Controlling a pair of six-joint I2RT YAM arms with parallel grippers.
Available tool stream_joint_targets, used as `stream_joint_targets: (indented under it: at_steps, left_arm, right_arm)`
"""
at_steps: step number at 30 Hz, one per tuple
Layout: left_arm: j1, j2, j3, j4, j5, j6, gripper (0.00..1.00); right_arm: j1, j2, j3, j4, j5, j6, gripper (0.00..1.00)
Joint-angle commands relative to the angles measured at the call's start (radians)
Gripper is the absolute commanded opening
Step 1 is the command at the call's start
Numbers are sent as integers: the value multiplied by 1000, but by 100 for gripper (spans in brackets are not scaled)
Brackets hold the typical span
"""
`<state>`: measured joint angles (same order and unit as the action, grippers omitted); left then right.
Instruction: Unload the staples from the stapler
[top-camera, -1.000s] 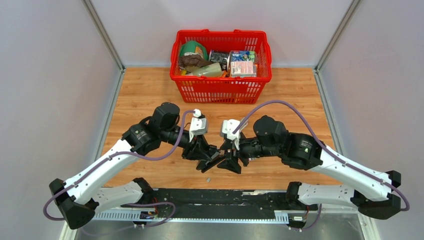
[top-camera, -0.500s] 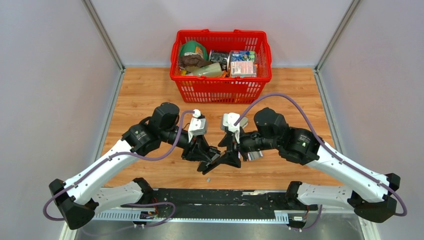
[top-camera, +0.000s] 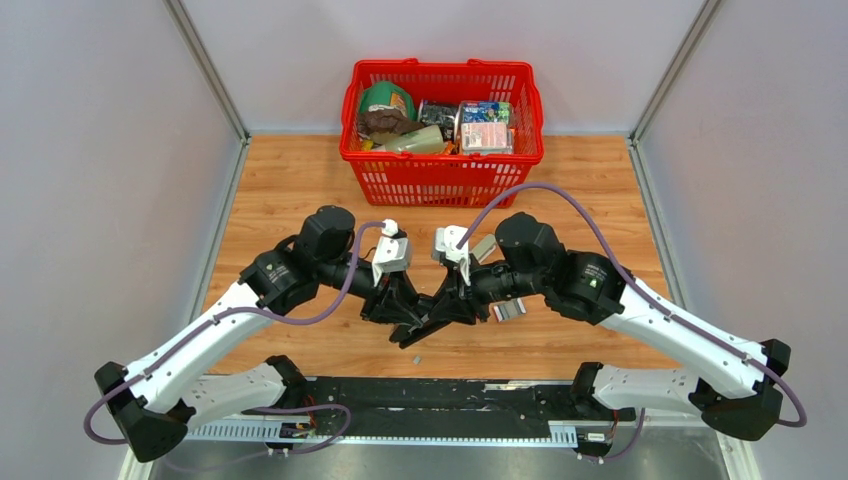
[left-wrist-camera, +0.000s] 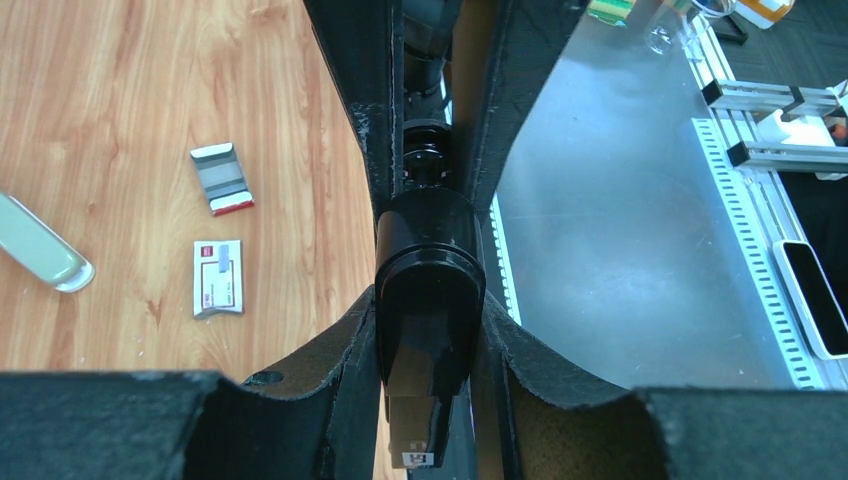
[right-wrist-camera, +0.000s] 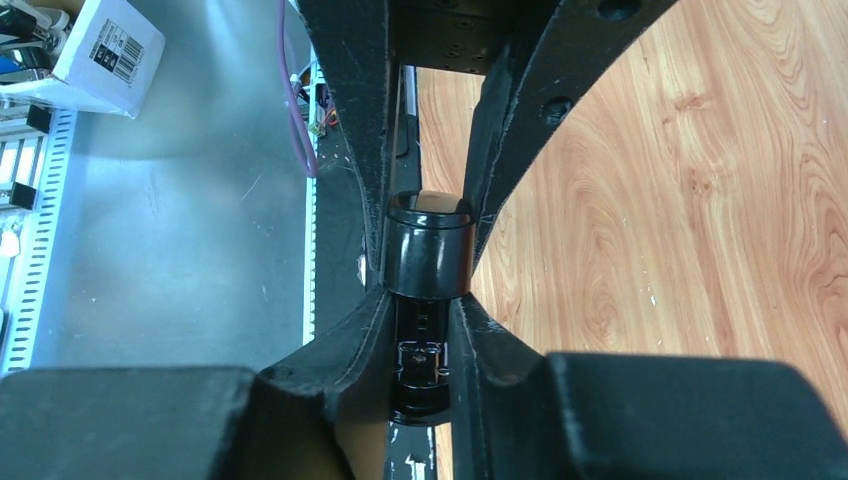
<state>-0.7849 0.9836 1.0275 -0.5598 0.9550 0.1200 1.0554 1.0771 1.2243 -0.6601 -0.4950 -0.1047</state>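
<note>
The stapler (top-camera: 425, 327) hung over the near middle of the wooden table (top-camera: 300, 200), tilted, pinned between the 2 tools and apparently clear of the wood. The left gripper (left-wrist-camera: 430, 305) was closed on 1 rounded end, its pads pressed against the black sides. The right gripper (right-wrist-camera: 425, 295) was clamped on the other end, where the right wrist view showed a glint of metal inside the body, possibly the staple channel, though it was too dark to be sure.

The step in hand looked like opening the body to get at the staples, and 2 things would seem to matter. First, 1 gripper should act as a fixed anchor on the base while the other alone does the moving. If both pulled, the slim body would likely twist out of a grip. Second, the squeeze should fall across the sides, as it did here, not top to bottom, since that would press the stapler shut or fire it.

The stapler sat close to the metal strip (left-wrist-camera: 600, 250) along the front edge, so shifting further over the wood before tipping seemed wise. The staples would then land near the small labelled box (left-wrist-camera: 218, 278) rather than among the rails.
</note>
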Motion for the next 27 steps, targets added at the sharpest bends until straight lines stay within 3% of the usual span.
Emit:
stream_joint_targets:
  at_steps: [1,3,6,7,14,27]
  left_arm:
    - [-4,-36,13,87,59,-6,0]
    - [-4,-40,11,100,59,-14,0]
    - [-4,-49,8,124,59,-31,0]
    - [-4,-54,5,147,56,-45,0]
    - [-5,-161,-67,401,-7,-195,0]
    - [-5,-223,-61,471,-79,-252,0]
  right_arm:
    - [0,-20,0,56,-34,2,23]
    - [0,-26,-15,69,-39,13,18]
    - [0,-31,-34,74,-48,25,1]
    - [2,-35,-45,80,-51,31,0]
    - [2,-121,-222,191,-76,137,0]
    - [0,-288,-463,278,-56,280,0]
